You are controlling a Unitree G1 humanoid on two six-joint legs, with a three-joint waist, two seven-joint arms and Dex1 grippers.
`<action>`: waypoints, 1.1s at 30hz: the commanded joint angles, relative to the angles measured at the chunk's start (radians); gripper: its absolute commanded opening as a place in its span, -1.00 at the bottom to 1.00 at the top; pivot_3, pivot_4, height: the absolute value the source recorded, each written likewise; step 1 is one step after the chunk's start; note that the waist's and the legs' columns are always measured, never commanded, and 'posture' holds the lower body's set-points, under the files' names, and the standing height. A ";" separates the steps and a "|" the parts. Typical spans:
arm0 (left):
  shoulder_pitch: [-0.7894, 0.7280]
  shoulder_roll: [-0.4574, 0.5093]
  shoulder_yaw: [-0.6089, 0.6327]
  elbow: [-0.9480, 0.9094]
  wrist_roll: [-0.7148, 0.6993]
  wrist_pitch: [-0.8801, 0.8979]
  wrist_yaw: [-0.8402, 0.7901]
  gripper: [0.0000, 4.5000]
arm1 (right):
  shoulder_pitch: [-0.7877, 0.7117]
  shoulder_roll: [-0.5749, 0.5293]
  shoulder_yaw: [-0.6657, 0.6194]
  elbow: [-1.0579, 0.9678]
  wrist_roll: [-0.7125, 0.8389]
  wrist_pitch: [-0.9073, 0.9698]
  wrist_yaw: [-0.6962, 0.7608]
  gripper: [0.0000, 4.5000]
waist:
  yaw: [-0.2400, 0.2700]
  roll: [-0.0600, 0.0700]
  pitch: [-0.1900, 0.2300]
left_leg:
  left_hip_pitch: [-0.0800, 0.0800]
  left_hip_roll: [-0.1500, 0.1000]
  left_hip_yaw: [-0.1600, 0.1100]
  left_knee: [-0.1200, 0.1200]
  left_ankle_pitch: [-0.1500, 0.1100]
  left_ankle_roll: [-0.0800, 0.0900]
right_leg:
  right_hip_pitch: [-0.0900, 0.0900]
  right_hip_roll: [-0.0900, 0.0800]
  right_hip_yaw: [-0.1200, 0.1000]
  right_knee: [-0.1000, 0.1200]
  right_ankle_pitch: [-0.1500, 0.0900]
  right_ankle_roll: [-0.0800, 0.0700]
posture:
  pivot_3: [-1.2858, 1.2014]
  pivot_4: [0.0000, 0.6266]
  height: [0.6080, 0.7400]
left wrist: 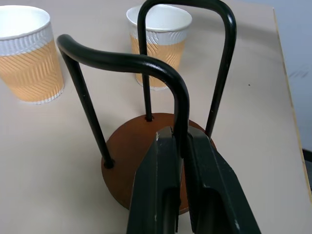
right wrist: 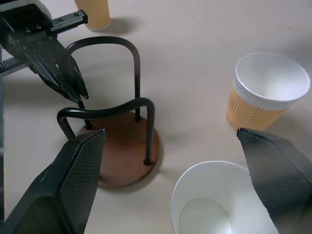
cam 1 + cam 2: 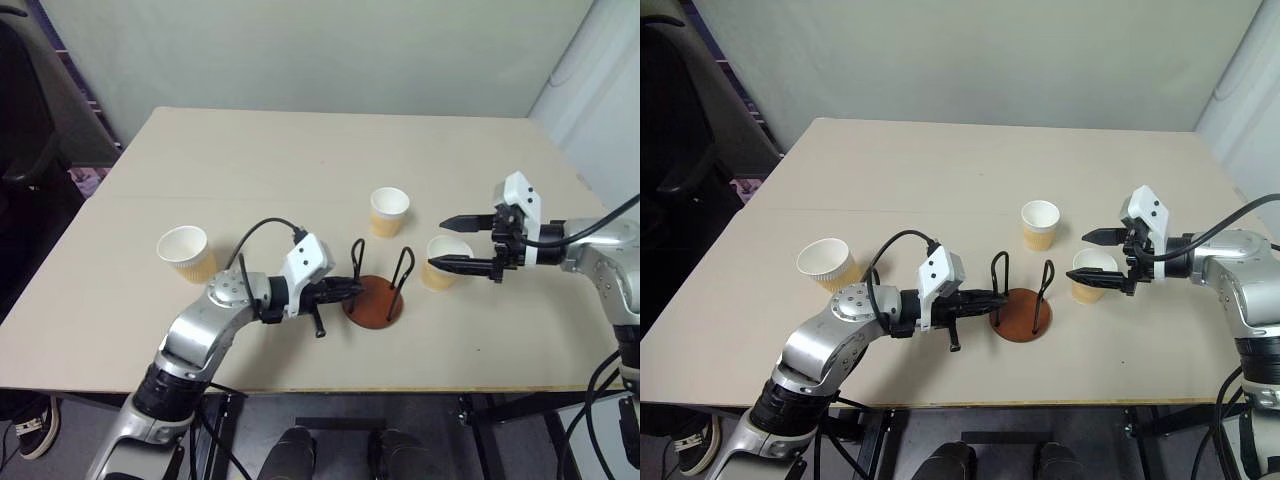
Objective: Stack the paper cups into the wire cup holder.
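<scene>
The wire cup holder (image 3: pixel 378 303), a reddish-brown disc with two black wire loops, stands near the table's front middle. My left gripper (image 3: pixel 352 288) is shut on its nearer loop (image 1: pixel 146 66), the wire pinched between the fingers. One paper cup (image 3: pixel 188 253) stands at the left and a second paper cup (image 3: pixel 389 212) behind the holder. A third paper cup (image 3: pixel 441 268) sits right of the holder, upright. My right gripper (image 3: pixel 440 243) is open, its fingers wide apart on either side of that cup (image 2: pixel 214 207), and I see no contact with it.
The beige table (image 3: pixel 300 160) runs back to a pale wall. A black chair (image 3: pixel 30 120) stands off its left side. The table's front edge (image 3: pixel 300 388) lies close below the holder. A black cable (image 3: pixel 262 232) arcs over my left wrist.
</scene>
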 commanded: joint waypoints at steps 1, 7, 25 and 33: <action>0.015 0.011 -0.014 -0.012 0.036 -0.023 0.024 -0.99 | -0.016 -0.013 0.009 -0.009 -0.017 -0.028 0.007 1.00 | 0.000 0.000 0.000 | 0.000 0.000 0.000 0.000 0.000 0.000 | 0.000 0.000 0.000 0.000 0.000 0.000 | 0.03 -0.52 1.00; 0.021 -0.001 -0.004 -0.020 0.025 0.027 0.060 -0.47 | -0.006 -0.047 0.034 -0.004 -0.055 -0.061 0.033 1.00 | 0.000 0.000 0.000 | 0.001 0.000 0.000 0.000 -0.002 0.004 | 0.001 0.000 0.000 0.000 0.000 0.000 | 0.03 -0.52 1.00; 0.106 0.081 0.088 -0.070 0.004 0.004 0.073 0.82 | -0.068 -0.103 0.164 0.052 -0.211 -0.167 0.129 1.00 | 0.000 0.000 0.000 | 0.001 0.000 -0.001 0.000 -0.002 0.004 | 0.001 0.000 0.000 0.000 0.000 -0.001 | 0.03 -0.52 1.00; 0.157 0.138 0.241 -0.139 -0.110 -0.004 0.019 0.82 | -0.083 -0.110 0.203 0.092 -0.278 -0.212 0.159 1.00 | -0.001 0.000 0.000 | 0.001 0.000 -0.002 0.000 -0.002 0.004 | 0.001 0.000 0.000 0.000 0.000 -0.001 | 0.03 -0.52 1.00</action>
